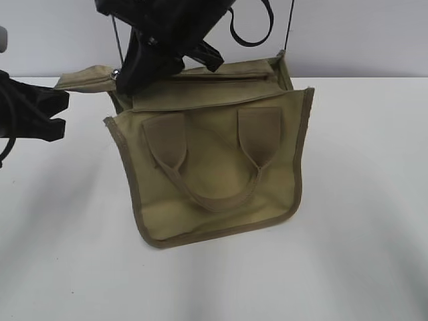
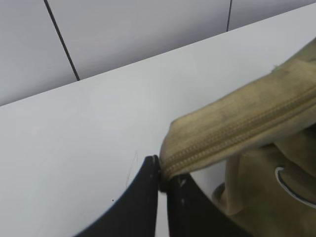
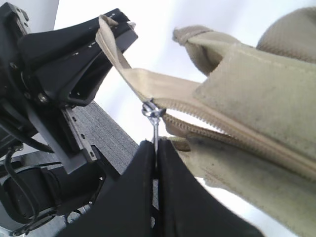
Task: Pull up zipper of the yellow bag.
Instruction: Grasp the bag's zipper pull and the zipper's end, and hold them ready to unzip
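Bag (image 1: 214,174) – woven canvas, matt, coarse weave, slightly grubby; edge trim a rougher darker webbing. Handle (image 1: 217,197) same matt webbing. Zipper (image 3: 232,140) – cloth tape with fine plastic-looking teeth, pull (image 3: 154,116) shiny silver metal. Left gripper (image 2: 162,180) and right gripper (image 3: 156,148) – smooth black plastic, faint sheen, fingers pressed together. Table (image 1: 361,267) smooth, white, matt.

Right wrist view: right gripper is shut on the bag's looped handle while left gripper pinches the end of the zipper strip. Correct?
Not quite. The right gripper is shut on the silver pull of the zipper, not the looped handle, which lies untouched on the yellow bag in the exterior view. The right wrist view shows the pull between the closed fingertips. The left gripper does pinch the strip's end.
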Action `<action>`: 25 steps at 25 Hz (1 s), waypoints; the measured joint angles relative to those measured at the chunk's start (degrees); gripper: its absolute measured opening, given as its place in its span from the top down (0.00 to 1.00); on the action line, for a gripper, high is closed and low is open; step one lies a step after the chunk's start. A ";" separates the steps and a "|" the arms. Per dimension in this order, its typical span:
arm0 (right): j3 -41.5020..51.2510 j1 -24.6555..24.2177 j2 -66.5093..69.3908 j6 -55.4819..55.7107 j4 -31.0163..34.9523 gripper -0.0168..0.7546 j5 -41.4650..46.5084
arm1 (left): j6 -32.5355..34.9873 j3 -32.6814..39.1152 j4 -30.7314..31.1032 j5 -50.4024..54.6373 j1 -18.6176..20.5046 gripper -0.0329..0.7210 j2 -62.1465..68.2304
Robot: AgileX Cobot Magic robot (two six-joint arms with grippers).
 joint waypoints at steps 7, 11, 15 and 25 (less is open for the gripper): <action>0.18 0.94 -0.53 4.67 3.18 1.00 0.06 | -0.20 0.58 -1.43 6.64 -1.78 0.95 -2.48; 0.18 1.43 -0.71 7.96 2.36 1.00 0.24 | -0.22 0.64 -1.73 8.94 -2.64 0.95 -3.31; 0.18 1.49 -0.75 10.98 1.70 1.00 0.24 | -0.22 0.64 -1.85 10.20 -2.87 0.95 -4.15; 0.24 1.98 -1.91 14.07 -3.52 1.00 0.13 | -0.22 0.59 -6.27 16.16 -3.83 0.95 -4.35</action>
